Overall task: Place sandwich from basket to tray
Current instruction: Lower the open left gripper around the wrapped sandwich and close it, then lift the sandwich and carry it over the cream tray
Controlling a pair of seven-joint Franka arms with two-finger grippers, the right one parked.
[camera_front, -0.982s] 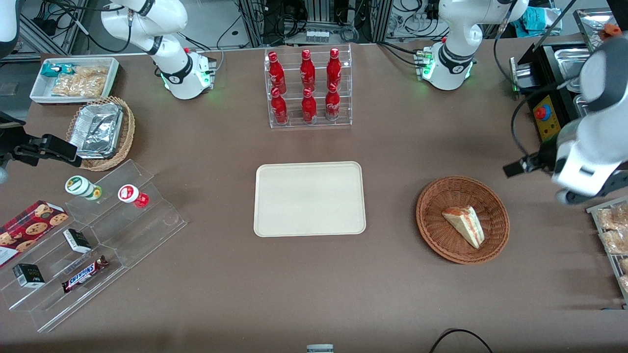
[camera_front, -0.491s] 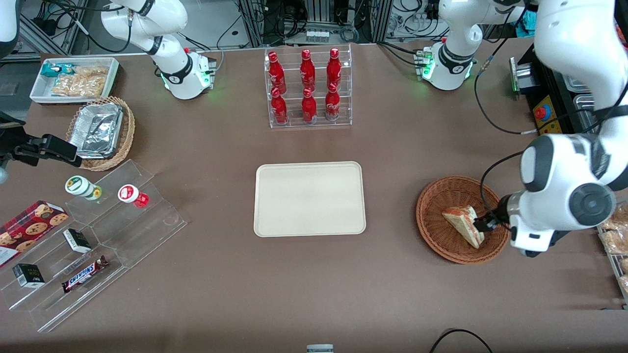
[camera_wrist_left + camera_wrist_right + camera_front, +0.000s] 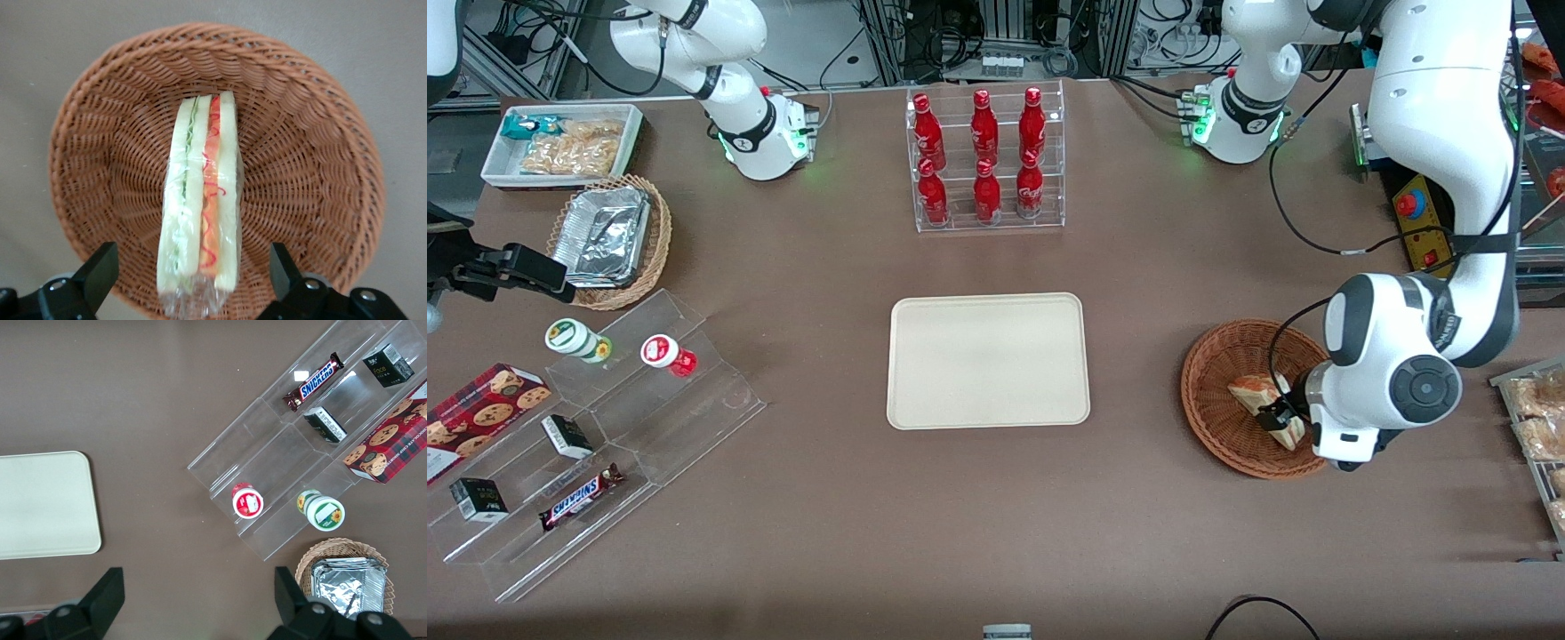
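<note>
The sandwich (image 3: 1258, 396) is a plastic-wrapped wedge of white bread with red and green filling, lying in the reddish-brown wicker basket (image 3: 1214, 391) toward the working arm's end of the table. In the left wrist view the sandwich (image 3: 200, 200) lies in the middle of the basket (image 3: 300, 133). My gripper (image 3: 193, 280) is open just above the basket, one finger on each side of the sandwich's wide end, touching nothing; in the front view the gripper (image 3: 1280, 416) sits over the sandwich. The cream-beige tray (image 3: 988, 360) lies empty at the table's middle.
A clear rack of red bottles (image 3: 985, 160) stands farther from the camera than the tray. A metal tray of baked goods (image 3: 1538, 427) sits at the table edge beside the basket. A clear stepped display with snacks (image 3: 587, 444) and a tan basket of foil containers (image 3: 609, 240) lie toward the parked arm's end.
My working arm has swung in from the table's end and come down over the basket. The gripper now straddles the sandwich. The sandwich and basket have not moved.
</note>
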